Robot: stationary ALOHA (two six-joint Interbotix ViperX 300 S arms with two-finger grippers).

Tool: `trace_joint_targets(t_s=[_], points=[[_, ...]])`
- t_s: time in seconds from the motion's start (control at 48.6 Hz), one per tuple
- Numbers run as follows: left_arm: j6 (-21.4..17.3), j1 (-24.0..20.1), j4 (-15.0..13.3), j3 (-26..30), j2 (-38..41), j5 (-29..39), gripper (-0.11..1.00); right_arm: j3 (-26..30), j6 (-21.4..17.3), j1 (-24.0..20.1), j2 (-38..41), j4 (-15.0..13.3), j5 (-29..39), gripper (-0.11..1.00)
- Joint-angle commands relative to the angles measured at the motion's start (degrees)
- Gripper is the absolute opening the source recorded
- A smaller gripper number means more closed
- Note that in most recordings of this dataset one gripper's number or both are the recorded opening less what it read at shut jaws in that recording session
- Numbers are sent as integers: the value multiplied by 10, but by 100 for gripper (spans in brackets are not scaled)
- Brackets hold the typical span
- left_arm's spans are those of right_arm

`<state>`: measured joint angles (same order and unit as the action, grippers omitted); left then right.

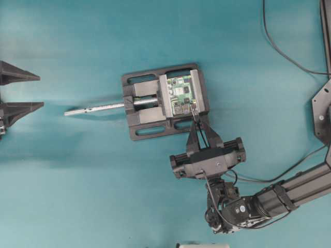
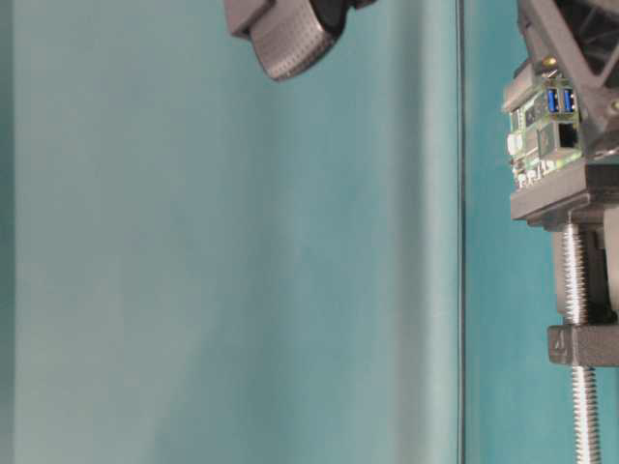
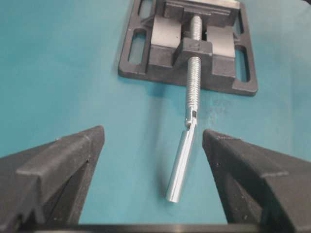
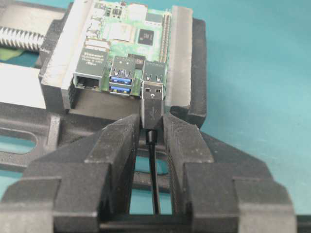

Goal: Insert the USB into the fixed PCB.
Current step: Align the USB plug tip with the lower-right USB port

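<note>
USB (image 4: pixel 153 99) pinched in the right jaws, tip at the fixed PCB (image 4: pixel 127 36).

Overhead: right gripper (image 1: pixel 195 120) reaches the vise (image 1: pixel 165 101); plug too small to read. Table-level: ports visible, plug hidden. Left wrist: left gripper (image 3: pixel 153 141) wide, empty. Right wrist: a slight tilt could jam the plug beside its port.

fixed PCB (image 2: pixel 542 126) and vise (image 2: pixel 580 280) being cut off by the table-level view's right edge, USB (image 1: pixel 194 110) showing too small overhead, left gripper (image 1: pixel 19 92) lying mostly off-frame
</note>
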<state>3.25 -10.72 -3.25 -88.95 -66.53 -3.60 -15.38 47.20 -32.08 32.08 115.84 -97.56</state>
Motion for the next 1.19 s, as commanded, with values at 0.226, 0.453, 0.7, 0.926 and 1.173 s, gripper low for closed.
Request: trace_joint_targets(t_s=[0.226, 0.453, 0.7, 0.926, 1.173], points=[[6, -1, 2, 7, 9, -5, 98, 11, 4, 15, -25, -6, 4, 21], [6, -1, 2, 7, 9, -5, 98, 15, 5, 21, -25, -7, 4, 21], [6, -1, 2, 7, 9, -5, 98, 18, 5, 24, -25, -11, 0, 21], [6, -1, 2, 7, 9, -5, 98, 17, 9, 25, -25, -11, 0, 21], [6, -1, 2, 7, 9, -5, 98, 12, 10, 30, -29, -11, 0, 21]])
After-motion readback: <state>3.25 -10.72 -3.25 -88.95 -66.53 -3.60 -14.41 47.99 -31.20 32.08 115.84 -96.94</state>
